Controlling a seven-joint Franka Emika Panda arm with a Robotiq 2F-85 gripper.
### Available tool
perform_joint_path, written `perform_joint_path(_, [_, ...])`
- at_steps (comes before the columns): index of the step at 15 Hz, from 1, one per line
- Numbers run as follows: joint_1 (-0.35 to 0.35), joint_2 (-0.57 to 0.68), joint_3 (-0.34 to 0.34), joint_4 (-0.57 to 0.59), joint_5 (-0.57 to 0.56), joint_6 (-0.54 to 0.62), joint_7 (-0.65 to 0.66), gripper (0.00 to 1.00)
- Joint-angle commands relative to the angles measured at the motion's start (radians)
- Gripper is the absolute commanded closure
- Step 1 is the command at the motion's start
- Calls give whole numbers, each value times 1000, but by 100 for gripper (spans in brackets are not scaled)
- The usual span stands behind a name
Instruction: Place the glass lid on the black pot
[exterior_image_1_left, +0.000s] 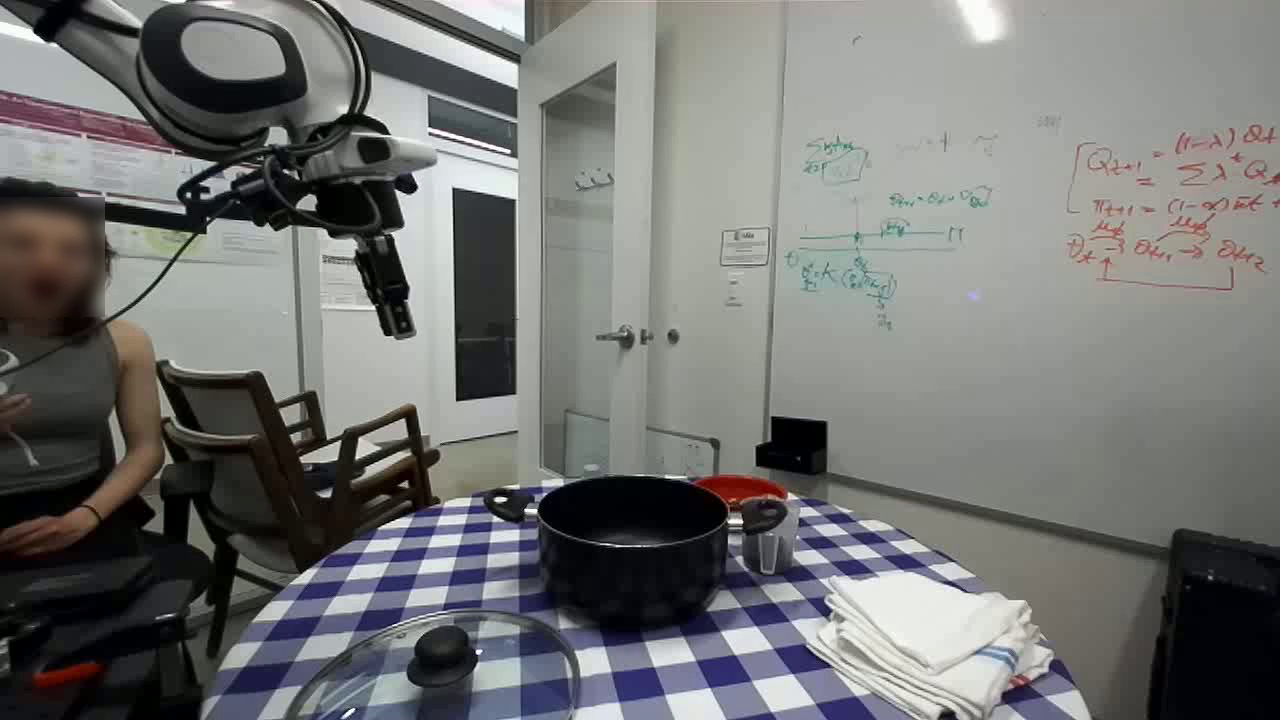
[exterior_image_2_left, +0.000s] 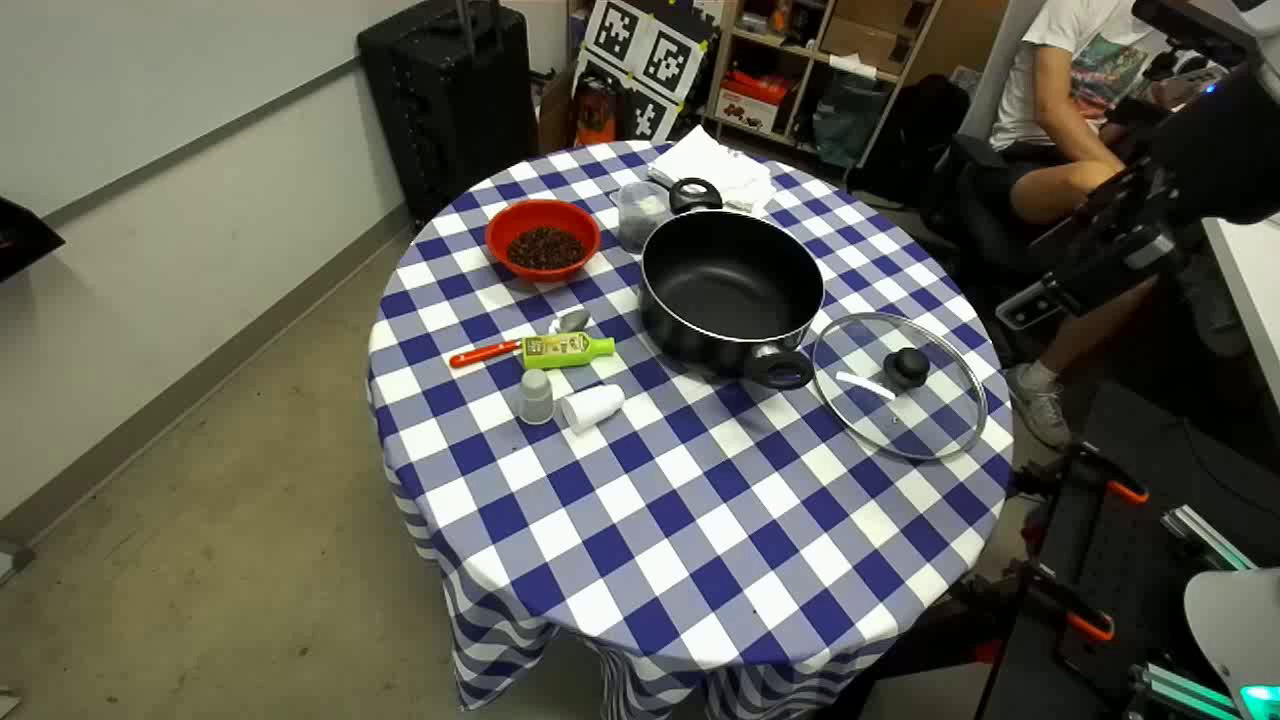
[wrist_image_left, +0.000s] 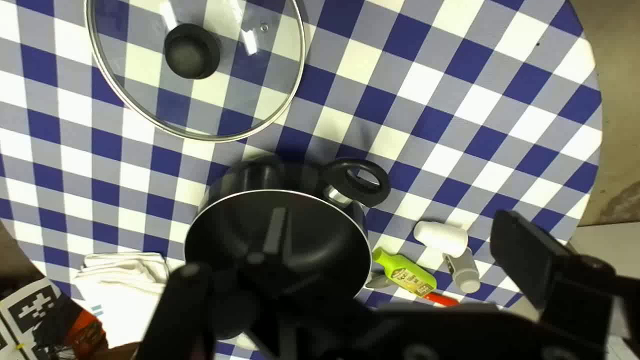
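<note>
My gripper (exterior_image_1_left: 395, 318) hangs with fingers (wrist_image_left: 522, 257) spread wide, higher than and well apart from the black pot (exterior_image_2_left: 732, 272).
Just beside the pot's round matt wall, the clear glass lid (exterior_image_2_left: 898, 390) lies flat, dark knob (wrist_image_left: 192, 51) up, on checked tablecloth (exterior_image_2_left: 730, 490).

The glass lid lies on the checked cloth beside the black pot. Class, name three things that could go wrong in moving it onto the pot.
The open gripper might slip on the rounded knob. Carried too low, the glass lid could strike the black pot or one of its jutting handles. Set down off-centre, it may tip instead of sitting flat.
</note>
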Motion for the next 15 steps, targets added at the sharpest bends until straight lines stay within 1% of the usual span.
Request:
perform_joint_path(1, [9,1,-9,2,-7,-3,5,0])
perform_joint_path(7, [9,1,-9,2,-7,-3,5,0])
perform_joint_path(9, [8,17,-13,6,-2,1,9,0])
perform_joint_path(11, [-7,62,-18,15,0,6,23,0])
perform_joint_path(13, [-38,116,-30,18,-3,4,54,0])
perform_joint_path(15, [-71,169,-60,16,5,19,85,0])
